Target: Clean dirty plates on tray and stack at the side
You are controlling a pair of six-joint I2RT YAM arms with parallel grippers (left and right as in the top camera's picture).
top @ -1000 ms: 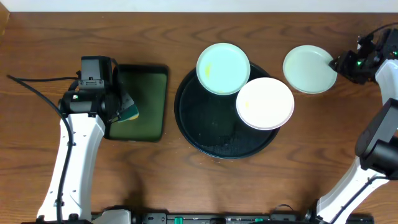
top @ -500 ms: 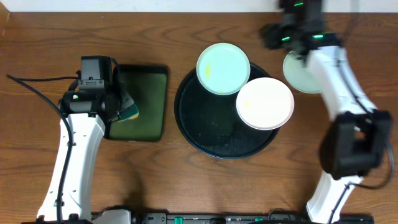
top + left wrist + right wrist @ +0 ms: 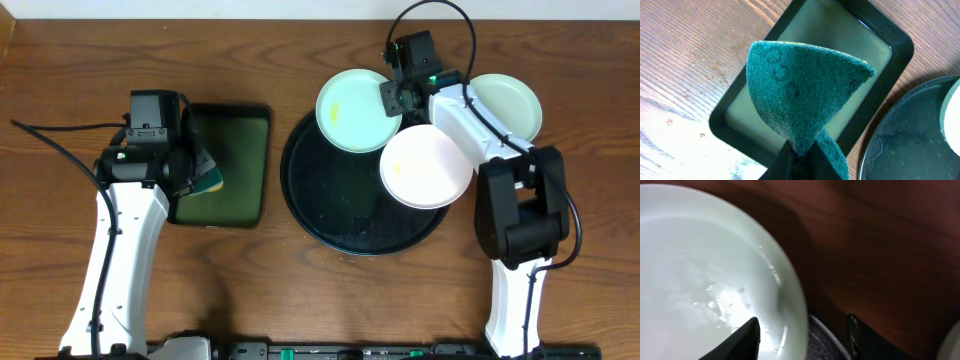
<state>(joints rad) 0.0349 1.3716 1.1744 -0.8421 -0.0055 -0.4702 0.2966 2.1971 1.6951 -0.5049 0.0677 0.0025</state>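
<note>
No readable text, label, brand, number or sign appears in any view. The green scouring pad (image 3: 802,95), pinched in the left hand (image 3: 799,162), bears a faint pressed mark near its top, too indistinct to make out as letters or digits.

The overhead camera is looking straight down on the brown wooden table (image 3: 300,300) from afar. The left wrist camera is pointing down at close range, past a folded green scouring sponge (image 3: 800,90) onto the rectangular dark green tray (image 3: 840,30), with the large round black tray (image 3: 900,135) entering at right. The right wrist camera is sitting very close to the rim of a pale mint-blue round plate (image 3: 700,280). The overhead view is covering both areas.
</note>
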